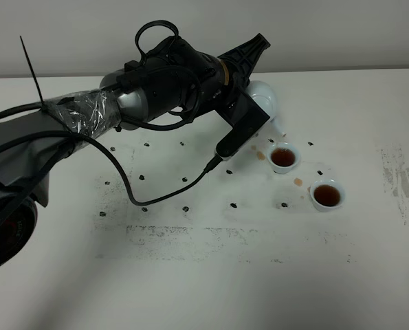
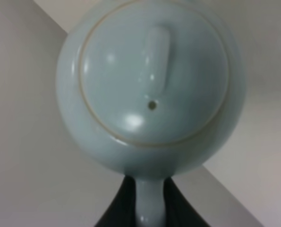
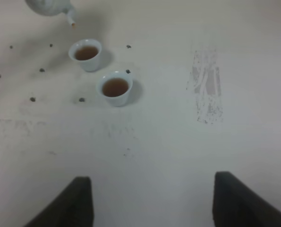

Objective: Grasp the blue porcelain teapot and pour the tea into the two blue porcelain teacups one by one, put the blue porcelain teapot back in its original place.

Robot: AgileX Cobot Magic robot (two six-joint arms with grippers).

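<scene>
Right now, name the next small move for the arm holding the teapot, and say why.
Probably carry the teapot back toward its original spot and set it down. Both teacups, the nearer-to-pot one and the other, already hold brown tea, and the left tool is shut on the handle, with the spout near the first cup.

Teapot (image 1: 264, 96) at back of table (image 1: 190, 289), held above it. Two teacups right of centre, close together, tea in both: one (image 1: 284, 157) just before the spout, the other (image 1: 326, 194) nearer and further right.
</scene>
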